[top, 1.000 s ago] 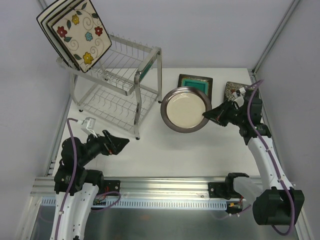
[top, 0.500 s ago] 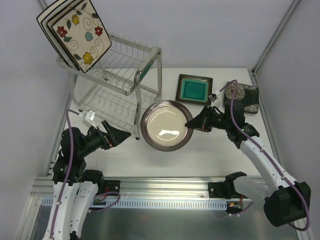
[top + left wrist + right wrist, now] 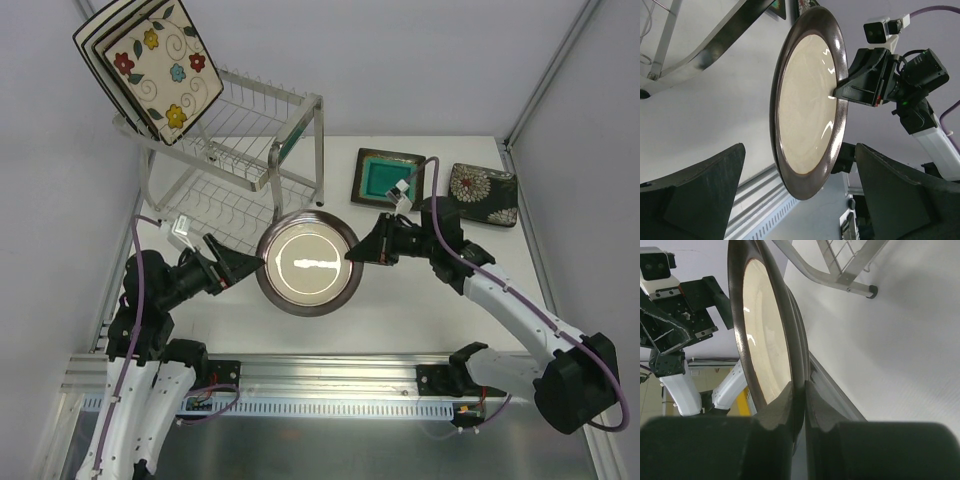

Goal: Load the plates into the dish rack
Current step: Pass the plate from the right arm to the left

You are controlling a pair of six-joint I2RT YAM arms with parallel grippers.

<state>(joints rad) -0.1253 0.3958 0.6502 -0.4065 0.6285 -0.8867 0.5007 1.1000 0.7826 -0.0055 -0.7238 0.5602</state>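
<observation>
Since the earlier frames, the right arm has carried the round plate (image 3: 307, 263) leftward, away from the teal-centred plate (image 3: 385, 178), to a position in front of the dish rack (image 3: 240, 160). The left gripper (image 3: 243, 268) has advanced to meet it.

Check the scene from left to right:

1. At the far left, you see square plates leaning together on the rack's upper tier. The frontmost is the cream flowered plate (image 3: 165, 65).
2. Below the rack, the left gripper is released. In the left wrist view its fingers (image 3: 695, 190) stand wide on either side of the round plate's edge, with a gap showing on each side.
3. The round plate hangs above the desk (image 3: 400, 310), just beside the rack's front right leg. Its cream face is turned toward the top camera.
4. The right gripper (image 3: 358, 253) is clenched on the round plate's dark rim at its right side. The right wrist view shows both fingers pinching the rim.
5. Behind the right arm, the teal-centred plate lies flat on the desk.
6. At the far right, the dark plate with white blooms (image 3: 484, 195) lies flat near the desk's edge.
</observation>
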